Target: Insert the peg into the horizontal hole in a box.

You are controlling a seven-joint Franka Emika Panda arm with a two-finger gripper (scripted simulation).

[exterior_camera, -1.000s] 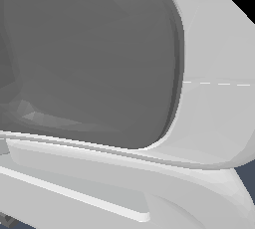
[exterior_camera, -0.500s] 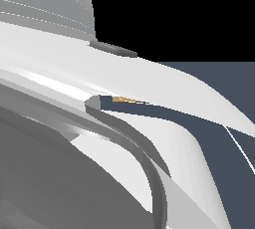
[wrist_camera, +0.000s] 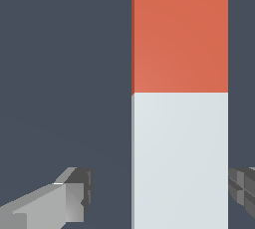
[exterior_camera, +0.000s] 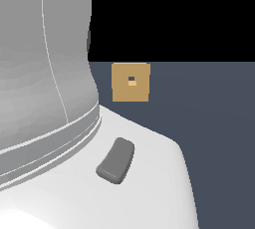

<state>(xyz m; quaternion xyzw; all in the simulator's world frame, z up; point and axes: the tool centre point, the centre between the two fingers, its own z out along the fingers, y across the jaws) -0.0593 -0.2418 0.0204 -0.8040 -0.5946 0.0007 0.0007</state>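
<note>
Two pictures give very partial looks at the scene. In the exterior view, most of the frame is filled by the white arm (exterior_camera: 45, 98), so close that the gripper and the peg are hidden from it; only the tan box (exterior_camera: 131, 82) shows past the arm, standing on the dark blue-grey floor (exterior_camera: 214, 123) with its small square horizontal hole (exterior_camera: 131, 80) at the middle of its face, dark above and orange below.

In the wrist view, the peg (wrist_camera: 180, 103) runs straight between the two grey fingers (wrist_camera: 74, 198), its long axis crossing the line that joins them, and both its ends are cut off by the frame. Its pale grey-white half lies level with the fingers; its red-orange half points away beyond the fingertips.

The gripper (wrist_camera: 162, 193) stands wide open: one finger is well clear of the peg, the other just beside it with a sliver of floor between, gripping nothing. No writing or label shows anywhere.
</note>
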